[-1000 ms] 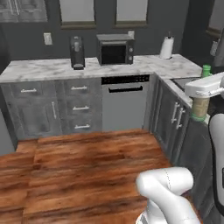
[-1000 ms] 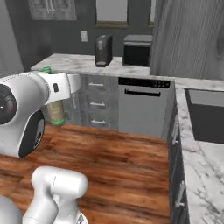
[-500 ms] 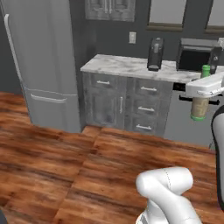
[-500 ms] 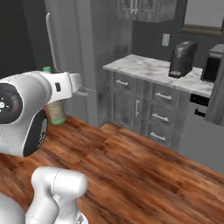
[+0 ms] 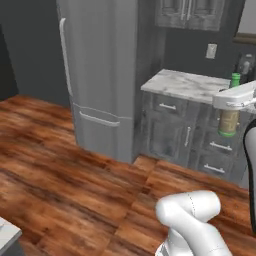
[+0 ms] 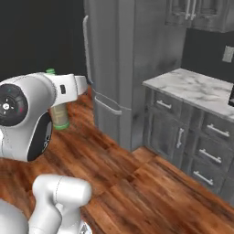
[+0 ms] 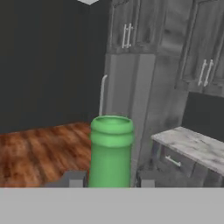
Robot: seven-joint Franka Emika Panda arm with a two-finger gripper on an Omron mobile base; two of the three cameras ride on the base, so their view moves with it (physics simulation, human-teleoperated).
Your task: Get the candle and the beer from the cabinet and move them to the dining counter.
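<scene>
The beer is a green bottle with a pale label, hanging upright in the air at the right of the left base view. My gripper is shut on its neck, just below the green cap. From the right base view the beer hangs under the gripper at the left, over the wood floor. In the hand view the green neck stands between my two fingertips. Grey cabinet doors with silver bar handles hang high on the wall above a marble worktop. The candle is out of view.
A tall grey fridge stands left of low drawer cupboards under a marble worktop. Brown wood floor spreads in front. A pale slab corner pokes in at the lower left.
The whole scene has slid to the right in both base views, so the camera has swung left: microwave and dishwasher are gone, the fridge has come in. The bottle stays in my grip.
</scene>
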